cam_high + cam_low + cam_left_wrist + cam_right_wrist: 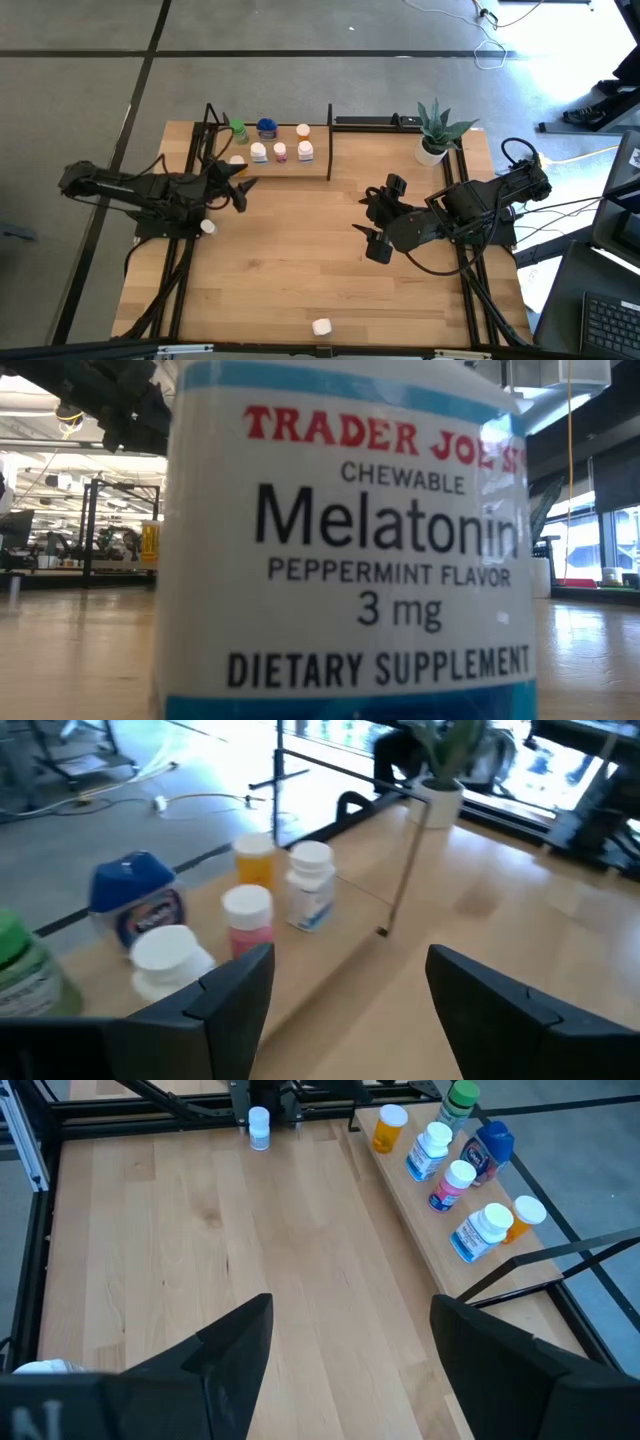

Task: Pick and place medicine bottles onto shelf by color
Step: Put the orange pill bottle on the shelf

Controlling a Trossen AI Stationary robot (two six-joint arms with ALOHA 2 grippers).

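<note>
The shelf [315,168] is a light-wood board with thin black posts at the table's far left. Several medicine bottles stand on it: green [237,128], blue [266,127], orange [302,130], pink-capped [280,152] and white ones [305,152]. My left gripper [241,190] hangs open just in front of the shelf's near edge; in its wrist view, the left gripper [350,960] holds nothing. A white bottle [207,227] stands on the table beside the left arm. Another white bottle [321,326] stands at the near edge. My right gripper [350,1305] is open above mid-table.
A potted green plant [437,130] stands at the far right corner. The near-edge bottle, a Melatonin one [350,540], fills most of the low view. Black frame rails [185,290] run along both table sides. Bare wood [300,260] lies between the arms.
</note>
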